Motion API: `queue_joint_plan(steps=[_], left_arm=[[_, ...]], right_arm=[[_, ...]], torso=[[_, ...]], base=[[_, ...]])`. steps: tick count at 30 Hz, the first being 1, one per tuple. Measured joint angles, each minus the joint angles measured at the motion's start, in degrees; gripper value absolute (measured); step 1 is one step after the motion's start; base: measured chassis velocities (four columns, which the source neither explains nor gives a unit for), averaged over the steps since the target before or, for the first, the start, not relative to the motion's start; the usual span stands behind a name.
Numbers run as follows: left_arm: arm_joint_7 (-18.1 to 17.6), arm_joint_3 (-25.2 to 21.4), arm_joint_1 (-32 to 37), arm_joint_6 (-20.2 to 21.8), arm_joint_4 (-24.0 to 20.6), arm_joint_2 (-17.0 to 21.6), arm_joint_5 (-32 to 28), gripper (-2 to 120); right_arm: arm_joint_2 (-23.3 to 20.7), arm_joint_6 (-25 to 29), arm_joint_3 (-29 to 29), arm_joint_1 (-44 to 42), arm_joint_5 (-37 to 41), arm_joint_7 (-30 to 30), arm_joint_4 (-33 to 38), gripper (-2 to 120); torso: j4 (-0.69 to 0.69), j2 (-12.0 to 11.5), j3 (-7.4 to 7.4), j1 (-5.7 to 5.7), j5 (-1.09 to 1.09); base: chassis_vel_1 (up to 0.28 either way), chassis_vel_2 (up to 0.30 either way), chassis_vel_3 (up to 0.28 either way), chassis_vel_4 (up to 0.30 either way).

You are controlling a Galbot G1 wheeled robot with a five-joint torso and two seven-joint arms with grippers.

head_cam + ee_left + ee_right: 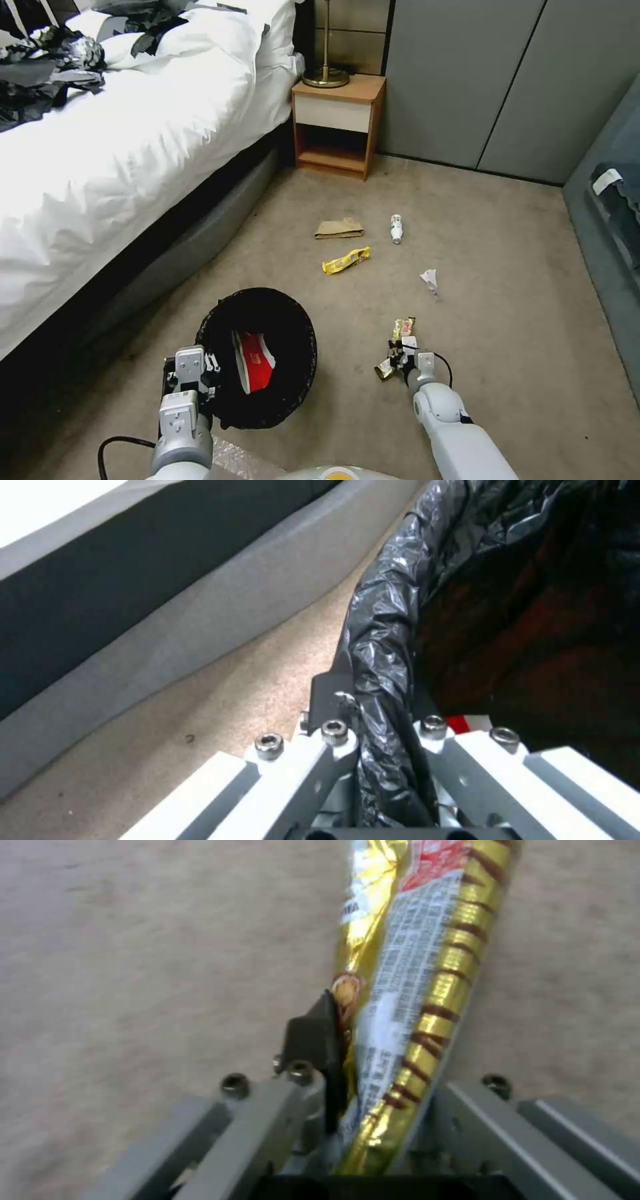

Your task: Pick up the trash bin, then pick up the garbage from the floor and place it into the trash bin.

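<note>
- The left gripper (212,373), at the lower left of the head view, is clenched on the rim of the trash bin (267,313); the left wrist view shows its fingers (333,695) pinching the crinkly black bag liner (380,645) folded over that rim.
- The bin sits low and left of centre in the frame, beside the bed (113,147), with its mouth tipped toward the camera.
- A red-and-white carton (253,360) lies inside the bin.
- The right gripper (399,357), low and right of centre, is down at the carpet (507,300), grasping a gold wrapper (403,328); the right wrist view shows the wrapper (413,990) squeezed between the fingers (313,1035).
- More garbage lies on the carpet in the middle of the frame: a brown paper bag (339,229), a yellow wrapper (345,260) just below it, a small white bottle (397,229) to their right, and a crumpled white tissue (430,279) farther right.
- A wooden nightstand (337,123) with a brass lamp base (326,77) on top stands at the upper centre, next to the bed.
</note>
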Motion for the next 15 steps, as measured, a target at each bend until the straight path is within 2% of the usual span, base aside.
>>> queue_joint_plan(steps=[3, 5, 7, 9, 15], left_arm=[[0.0, 0.07, -0.14, 0.0, 0.14, -0.05, 0.0, 1], [-0.01, 0.27, -0.22, 0.0, 0.27, -0.12, -0.02, 1], [-0.01, 0.35, -0.24, 0.0, 0.31, -0.14, -0.02, 1], [-0.01, 0.5, -0.26, 0.0, 0.37, -0.18, -0.01, 1], [-0.01, 0.54, -0.26, 0.02, 0.39, -0.15, 0.05, 1]], right_arm=[[-0.34, 0.21, -0.47, -0.98, 0.02, -0.01, 2.91, 0], [-0.98, 0.48, -1.41, -2.75, 0.92, -0.01, 7.53, 0], [-1.08, 0.47, -1.78, -3.33, 1.31, -0.02, 9.07, 0], [-1.61, 0.54, -2.76, -5.16, 2.32, -0.08, 13.49, 0], [-2.32, 2.04, -5.0, -8.49, 3.37, -0.82, 21.22, 0]], torso=[[0.0, 0.0, 0.0, 0.0, -0.04], [-0.05, 0.0, 0.0, 0.0, -0.08], [-0.06, 0.0, 0.0, 0.0, -0.07], [-0.06, 0.0, 0.0, 0.0, -0.14], [-0.07, 0.0, -0.01, 0.0, -0.13]], base=[[0.0, 0.0, 0.0, 0.0], [0.0, 0.0, 0.0, 0.0], [0.0, 0.0, 0.0, 0.0], [0.0, 0.0, 0.0, 0.0], [0.0, 0.0, 0.0, 0.0]])
